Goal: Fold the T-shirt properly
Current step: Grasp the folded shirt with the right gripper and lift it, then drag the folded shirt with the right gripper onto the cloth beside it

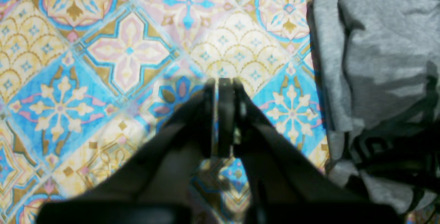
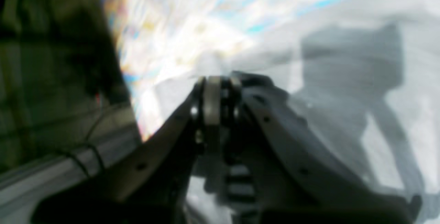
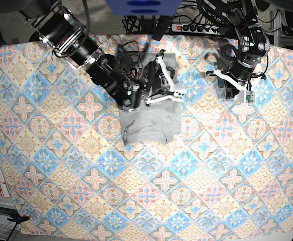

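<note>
The T-shirt (image 3: 151, 113) lies as a grey folded bundle just above the centre of the base view on the patterned tablecloth (image 3: 86, 191), its long axis running top to bottom. The right gripper (image 3: 161, 80) sits directly over its upper part with jaws nearly together, though blur hides whether cloth is pinched; this arm is clearly nearer. The left gripper (image 1: 220, 83) is closed and empty over bare tablecloth at upper right, well apart. No lettering or labels are legible.
</note>
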Action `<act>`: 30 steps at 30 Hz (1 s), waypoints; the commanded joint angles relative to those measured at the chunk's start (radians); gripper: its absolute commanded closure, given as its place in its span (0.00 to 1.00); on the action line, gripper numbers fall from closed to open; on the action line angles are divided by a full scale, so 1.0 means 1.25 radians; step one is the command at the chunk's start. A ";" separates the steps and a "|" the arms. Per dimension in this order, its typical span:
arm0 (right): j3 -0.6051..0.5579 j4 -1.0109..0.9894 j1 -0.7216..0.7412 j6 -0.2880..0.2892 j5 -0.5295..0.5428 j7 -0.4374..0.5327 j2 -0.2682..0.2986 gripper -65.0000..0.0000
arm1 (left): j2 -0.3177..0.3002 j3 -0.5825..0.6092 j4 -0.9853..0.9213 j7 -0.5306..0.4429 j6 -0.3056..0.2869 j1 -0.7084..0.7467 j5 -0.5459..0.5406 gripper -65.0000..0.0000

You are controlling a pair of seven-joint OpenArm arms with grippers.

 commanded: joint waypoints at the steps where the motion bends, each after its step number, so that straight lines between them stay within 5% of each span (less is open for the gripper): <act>1: -0.001 0.006 0.025 0.003 0.013 0.017 -0.015 0.95 | -0.002 -0.001 0.013 -0.014 -0.002 -0.003 -0.009 1.00; 7: 0.001 -0.103 0.025 0.003 0.012 0.021 -0.049 0.95 | -0.002 -0.001 0.013 -0.014 -0.002 -0.003 -0.009 1.00; 14: 0.009 -0.201 0.022 0.002 0.012 0.100 0.002 0.95 | -0.002 0.000 0.013 -0.013 -0.002 -0.005 -0.009 1.00; 25: 0.266 -0.210 -0.012 0.002 0.006 0.127 0.092 0.95 | -0.001 -0.001 0.013 -0.013 -0.002 -0.005 -0.009 1.00; 30: 0.391 -0.210 -0.032 0.002 -0.102 0.126 0.095 0.95 | -0.001 -0.001 0.013 -0.013 -0.002 -0.005 -0.009 1.00</act>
